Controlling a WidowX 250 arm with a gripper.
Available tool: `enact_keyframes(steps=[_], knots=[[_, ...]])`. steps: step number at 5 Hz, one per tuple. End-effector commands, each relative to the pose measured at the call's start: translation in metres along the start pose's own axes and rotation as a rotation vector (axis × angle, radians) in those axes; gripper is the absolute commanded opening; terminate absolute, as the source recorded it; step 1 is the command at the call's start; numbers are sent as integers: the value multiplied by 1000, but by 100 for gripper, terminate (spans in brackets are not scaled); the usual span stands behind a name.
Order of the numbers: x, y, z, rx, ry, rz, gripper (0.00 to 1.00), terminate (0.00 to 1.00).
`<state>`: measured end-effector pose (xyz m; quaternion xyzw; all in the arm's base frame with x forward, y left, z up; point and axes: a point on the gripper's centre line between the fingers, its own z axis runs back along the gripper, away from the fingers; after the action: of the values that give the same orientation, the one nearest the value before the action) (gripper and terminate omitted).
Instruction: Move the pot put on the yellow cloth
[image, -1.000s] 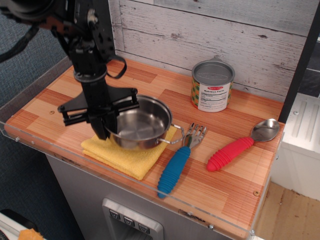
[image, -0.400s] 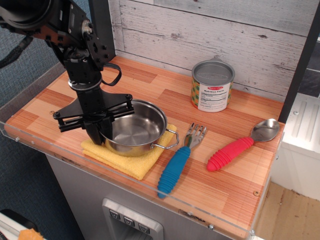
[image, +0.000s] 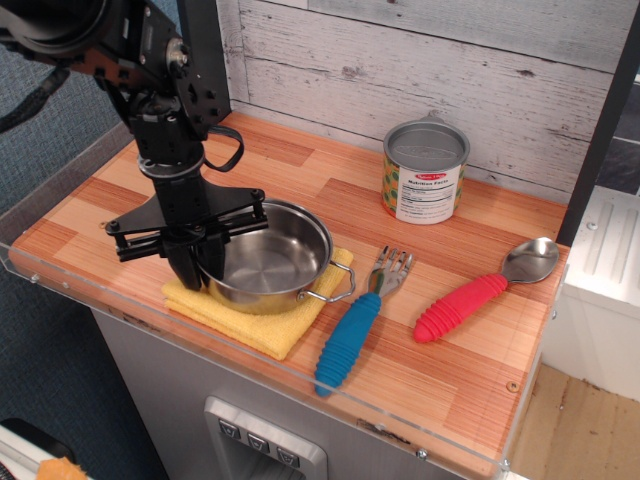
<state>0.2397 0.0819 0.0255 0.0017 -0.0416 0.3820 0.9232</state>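
The shiny steel pot (image: 272, 262) sits on the yellow cloth (image: 262, 326) near the counter's front left. One wire loop handle points right toward the fork. My gripper (image: 195, 272) comes straight down on the pot's left rim. Its black fingers straddle the rim and are shut on it. The cloth shows under the pot at its front and right sides. The rest of the cloth is hidden by the pot and the gripper.
A labelled silver tin can (image: 425, 172) stands at the back by the plank wall. A blue-handled fork (image: 350, 338) lies just right of the pot, and a red-handled spoon (image: 465, 305) lies further right. A clear plastic lip (image: 300, 385) runs along the counter's front edge.
The pot, held tilted a little higher and to the right a second ago, has come down and to the left onto the cloth. Since 0.4 s ago almost nothing has moved.
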Motion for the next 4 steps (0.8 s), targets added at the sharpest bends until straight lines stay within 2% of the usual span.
enact_keyframes(steps=[1,2,3,4], knots=[[15,5,33,-21,-34,16,100,0],[15,3,47,28,40,60,100,0],[23,-10,56,69,61,83,100,0],[34,-25,64,93,25,103,100,0]])
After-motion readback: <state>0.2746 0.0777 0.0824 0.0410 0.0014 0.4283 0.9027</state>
